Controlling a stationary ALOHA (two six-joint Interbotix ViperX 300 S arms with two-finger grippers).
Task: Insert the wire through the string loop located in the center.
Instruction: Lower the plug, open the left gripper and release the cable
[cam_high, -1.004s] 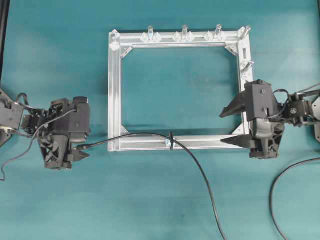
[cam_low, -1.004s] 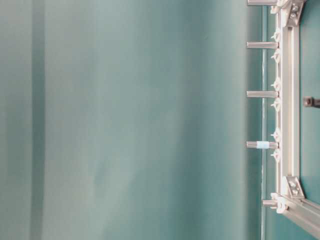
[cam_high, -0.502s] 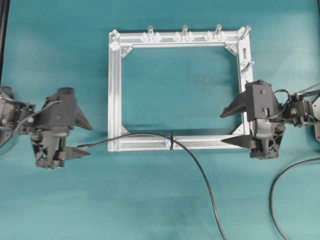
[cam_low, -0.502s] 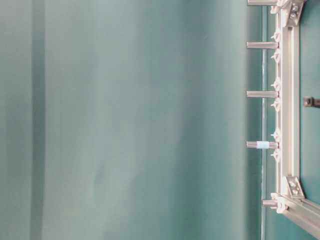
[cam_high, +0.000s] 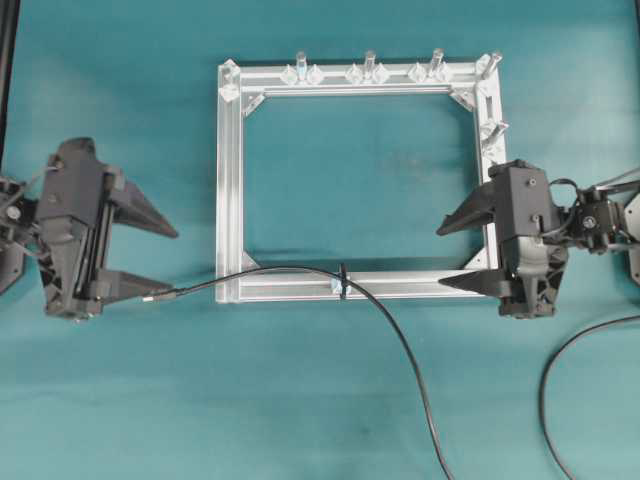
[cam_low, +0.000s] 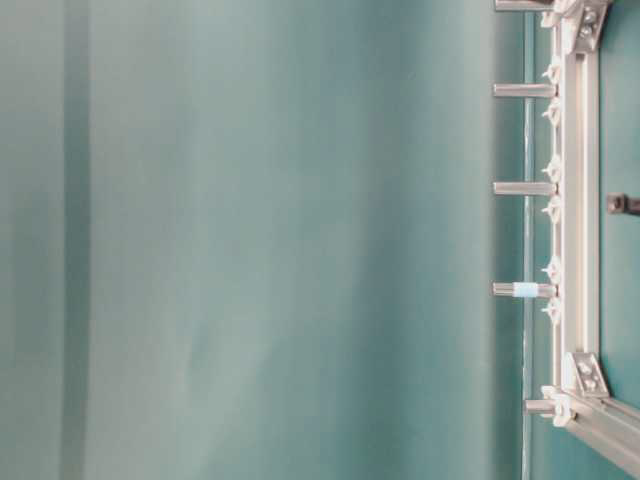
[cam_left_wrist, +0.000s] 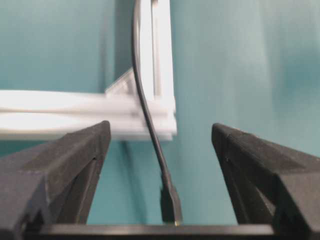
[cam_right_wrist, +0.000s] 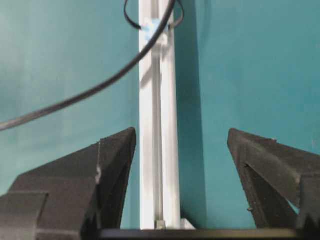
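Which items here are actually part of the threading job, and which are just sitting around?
Part of the job:
- wire, lying through the loop
- string loop on the frame's lower bar
- left gripper, jaws open, plug below them
- right gripper, jaws open

Just there:
- aluminium frame
- upright posts
- second black cable

left gripper – jaws spread wide, holding nothing | right gripper – jaws spread wide, holding nothing | both point inward

A teal desk carries a square aluminium frame; the wire trails across the desk and over the frame's near bar.
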